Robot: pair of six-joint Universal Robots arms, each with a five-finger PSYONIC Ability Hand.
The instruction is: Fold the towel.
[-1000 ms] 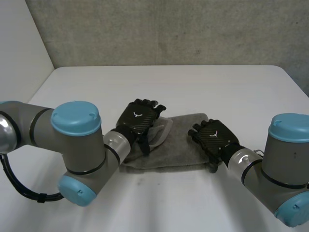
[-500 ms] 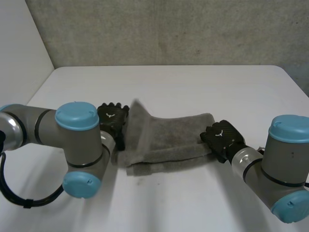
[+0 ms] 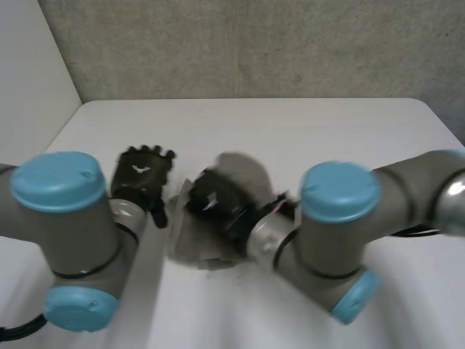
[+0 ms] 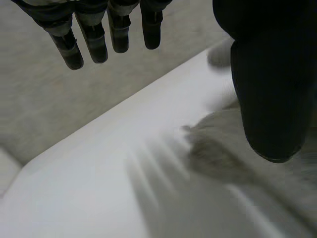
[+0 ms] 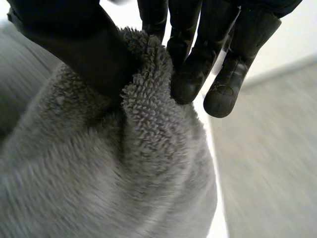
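The grey towel (image 3: 234,171) lies bunched in the middle of the white table (image 3: 305,131). My right hand (image 3: 216,201) has swung across to the towel's left part and is shut on it. In the right wrist view the thumb and fingers (image 5: 190,79) pinch a fold of the towel (image 5: 129,168), which hangs below them. My left hand (image 3: 141,177) hovers just left of the towel, apart from it. Its fingers (image 4: 94,39) are straight and hold nothing, and a fuzzy towel edge (image 4: 218,148) lies under its thumb.
A grey wall (image 3: 254,43) runs behind the table's far edge. Both arms' big elbow joints (image 3: 54,218) (image 3: 338,233) stand over the near part of the table.
My right hand closed on the towel's right end and swept it leftward across the towel. My left hand let go of the cloth and drew back to the left.
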